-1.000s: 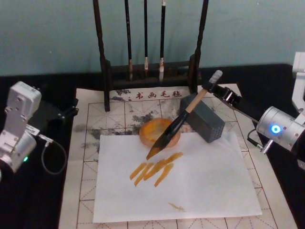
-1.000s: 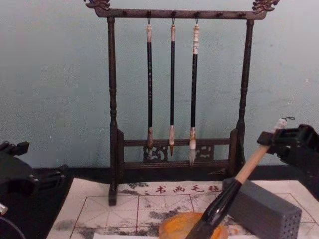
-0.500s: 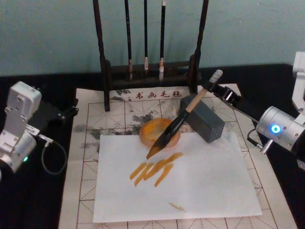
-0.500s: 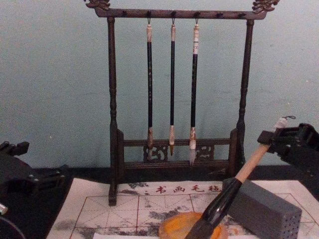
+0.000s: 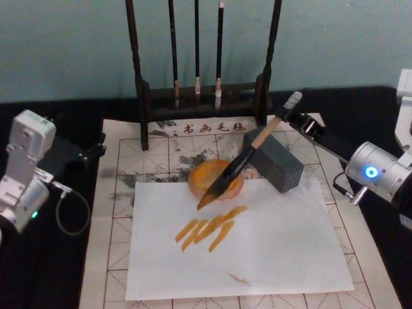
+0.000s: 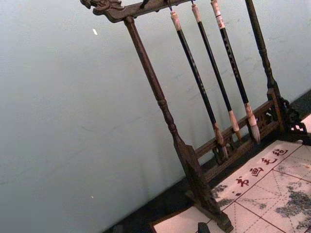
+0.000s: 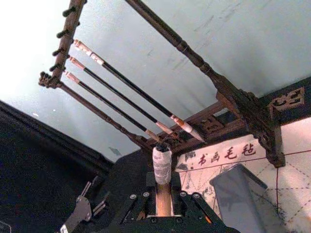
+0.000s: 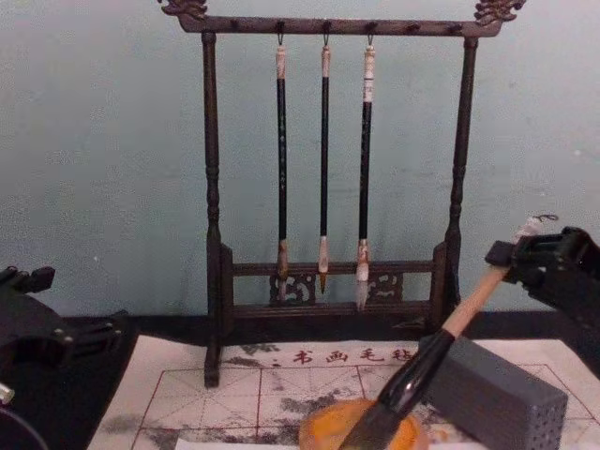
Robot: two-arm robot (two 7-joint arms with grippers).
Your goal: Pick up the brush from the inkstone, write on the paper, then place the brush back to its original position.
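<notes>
My right gripper (image 5: 288,117) is shut on the upper pale handle of the brush (image 5: 241,164), just below its white end cap (image 7: 162,165). The brush slants down to the left. Its black section crosses the inkstone (image 5: 205,172), a round orange dish, and its bristle tip sits at the dish's near rim, above the far edge of a white sheet (image 5: 277,238). That sheet carries several orange strokes and lies on the cream red-grid paper (image 5: 119,193). In the chest view the brush (image 8: 412,380) leans from the gripper (image 8: 534,262) toward the dish (image 8: 323,433). My left gripper (image 5: 80,153) is parked at the far left.
A dark wooden rack (image 5: 143,96) with three thin hanging brushes (image 8: 323,159) stands at the back of the paper. A grey perforated block (image 5: 278,164) sits right of the dish, under the brush handle. Black cloth borders the paper on both sides.
The right gripper has hardly moved, and the brush tip is still over the white sheet near the dish. The left arm has not moved.
</notes>
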